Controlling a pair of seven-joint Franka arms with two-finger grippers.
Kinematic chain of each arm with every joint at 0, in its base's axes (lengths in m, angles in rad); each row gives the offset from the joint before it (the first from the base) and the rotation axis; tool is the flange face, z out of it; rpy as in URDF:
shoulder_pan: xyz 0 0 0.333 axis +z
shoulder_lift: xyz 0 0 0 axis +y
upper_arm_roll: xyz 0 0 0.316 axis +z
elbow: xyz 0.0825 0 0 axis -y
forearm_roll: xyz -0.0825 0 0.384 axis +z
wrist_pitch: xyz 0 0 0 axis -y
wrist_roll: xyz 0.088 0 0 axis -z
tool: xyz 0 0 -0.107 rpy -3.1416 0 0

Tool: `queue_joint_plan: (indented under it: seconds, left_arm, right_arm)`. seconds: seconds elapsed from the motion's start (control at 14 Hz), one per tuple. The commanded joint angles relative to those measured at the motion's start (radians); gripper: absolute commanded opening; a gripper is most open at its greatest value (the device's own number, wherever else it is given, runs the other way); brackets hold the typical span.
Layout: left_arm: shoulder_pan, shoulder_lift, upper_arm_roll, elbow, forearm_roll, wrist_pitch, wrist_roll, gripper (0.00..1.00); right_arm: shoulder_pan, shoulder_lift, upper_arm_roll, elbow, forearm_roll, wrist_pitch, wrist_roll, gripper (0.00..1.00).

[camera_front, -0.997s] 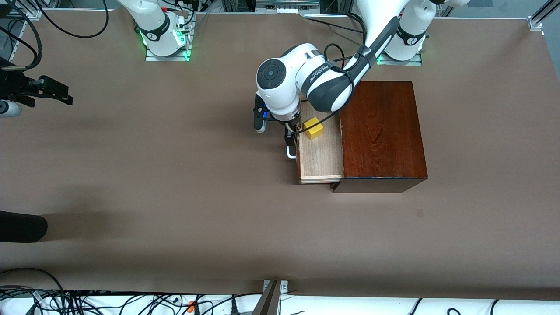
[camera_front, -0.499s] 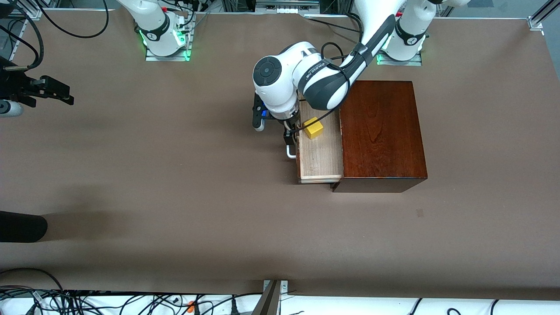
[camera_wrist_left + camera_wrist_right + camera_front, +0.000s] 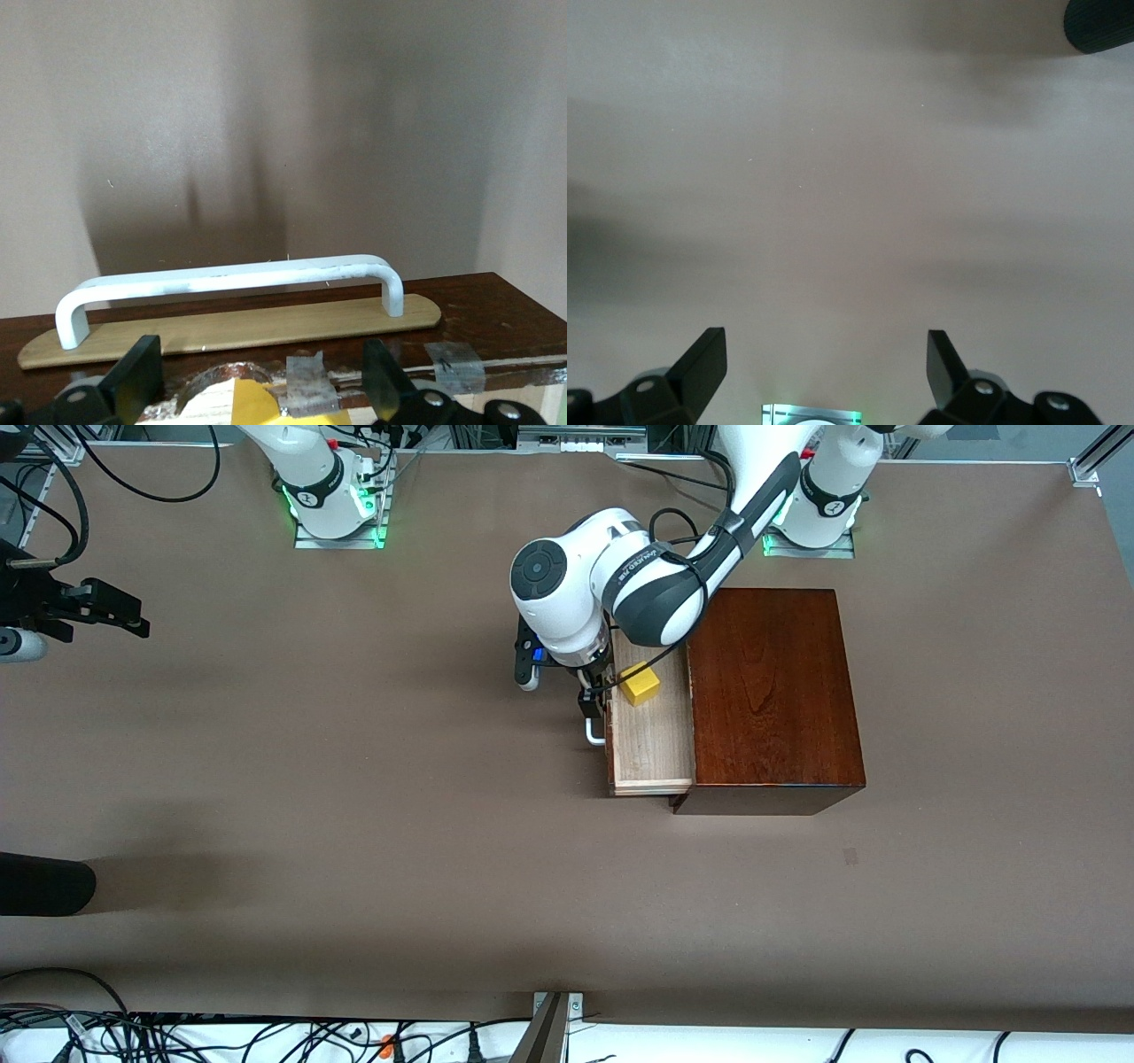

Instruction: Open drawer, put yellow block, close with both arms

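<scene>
Right gripper: parked over bare table out at the right arm's end, jaws wide apart, nothing between them. This arm waits, in the same spot as a second ago.

Left gripper: down at the drawer front, just beside the handle. In the left wrist view the fingers stand spread and the white loop lies ahead of them, not between them, so open and not clamped on anything. Contact with the front cannot be confirmed from these views.

Drawer: the change. Over the last second its front has crept toward the box, and less pale tray shows now than did then. The left wrist has shifted with it (so, by my reading, the arm is nudging it in rather than pulling).

Block: sits in the tray near the middle of its length, close to the left gripper. It has ridden along with the drawer and looks undisturbed.

Judgement: opening and placing are done and closing is under way. A good stretch of tray is yet to go in. The task names both arms for closing, but only the left is at work.
</scene>
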Motion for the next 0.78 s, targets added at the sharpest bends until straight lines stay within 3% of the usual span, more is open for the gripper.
queue_joint_plan:
  seconds: [0.0,0.71]
  left_arm:
    - [0.011,-0.018,0.033,-0.042,0.046,-0.143,0.001,1.0]
    - [0.064,-0.022,0.039,-0.042,0.072,-0.237,-0.007,1.0]
  right_arm:
    - [0.002,0.004,0.002,0.021,-0.007,-0.02,0.003,1.0]
    - [0.004,0.004,0.002,0.021,-0.007,-0.02,0.003,1.0]
